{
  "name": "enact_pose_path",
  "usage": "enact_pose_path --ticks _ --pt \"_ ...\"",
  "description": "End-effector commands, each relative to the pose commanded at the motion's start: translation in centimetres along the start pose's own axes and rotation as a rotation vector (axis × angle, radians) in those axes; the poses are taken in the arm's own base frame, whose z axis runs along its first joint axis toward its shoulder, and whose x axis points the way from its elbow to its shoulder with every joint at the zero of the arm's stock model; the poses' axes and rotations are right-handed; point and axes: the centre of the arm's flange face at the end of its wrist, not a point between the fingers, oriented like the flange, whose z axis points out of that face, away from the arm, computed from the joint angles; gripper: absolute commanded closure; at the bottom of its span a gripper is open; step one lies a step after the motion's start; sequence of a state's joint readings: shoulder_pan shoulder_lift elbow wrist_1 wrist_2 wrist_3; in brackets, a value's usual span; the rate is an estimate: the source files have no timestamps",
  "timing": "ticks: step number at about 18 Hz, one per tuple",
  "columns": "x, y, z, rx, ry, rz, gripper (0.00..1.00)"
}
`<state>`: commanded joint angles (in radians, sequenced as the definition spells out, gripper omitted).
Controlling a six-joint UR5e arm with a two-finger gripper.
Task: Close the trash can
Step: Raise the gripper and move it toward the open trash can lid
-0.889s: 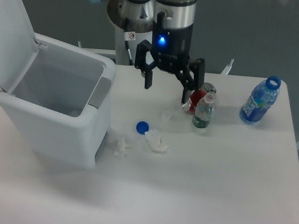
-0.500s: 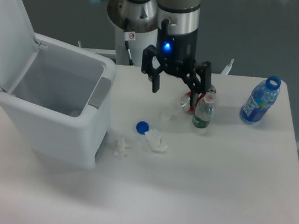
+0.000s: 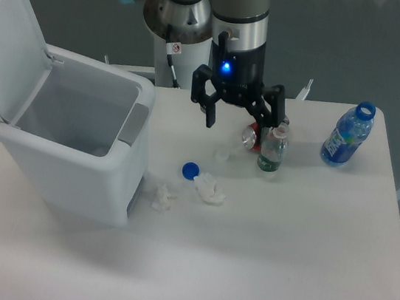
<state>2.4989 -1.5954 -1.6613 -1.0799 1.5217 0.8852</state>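
With lid (image 3: 11, 49) swung up and back on its hinge, trash can (image 3: 67, 142) sat open at the table's (image 3: 280, 266) left end, grey latch (image 3: 133, 123) on the front wall facing right. Gripper (image 3: 238, 125) hovered well right of the can, fingers (image 3: 210, 112) spread wide, holding nothing, blue light on its body lit. Just beyond its right finger: red can (image 3: 252, 136) lying on its side, touching or nearly touching a small clear bottle (image 3: 273, 150) standing upright. Blue bottle (image 3: 347, 135) upright, uncapped, farthest from the trash can. Blue cap (image 3: 190, 169) and crumpled white paper scraps (image 3: 210, 190) lay just right of the can's front wall; another scrap (image 3: 161, 195) near its lower corner.
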Motion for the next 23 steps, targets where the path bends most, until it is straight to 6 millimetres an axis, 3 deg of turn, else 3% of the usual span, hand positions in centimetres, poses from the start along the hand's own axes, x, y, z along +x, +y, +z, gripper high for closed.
enact_pose_path --ticks 4,7,10,15,23 --pt "0.0 -0.1 -1.0 0.011 -0.012 -0.12 0.0" --pt "1.1 0.3 -4.2 0.04 -0.042 -0.119 0.0" --pt "3.6 1.6 -7.2 0.061 -0.055 -0.103 0.0" --pt "8.4 0.6 -11.7 0.143 -0.042 -0.055 0.0" --pt "12.8 0.1 -17.6 0.354 0.094 -0.18 0.0"
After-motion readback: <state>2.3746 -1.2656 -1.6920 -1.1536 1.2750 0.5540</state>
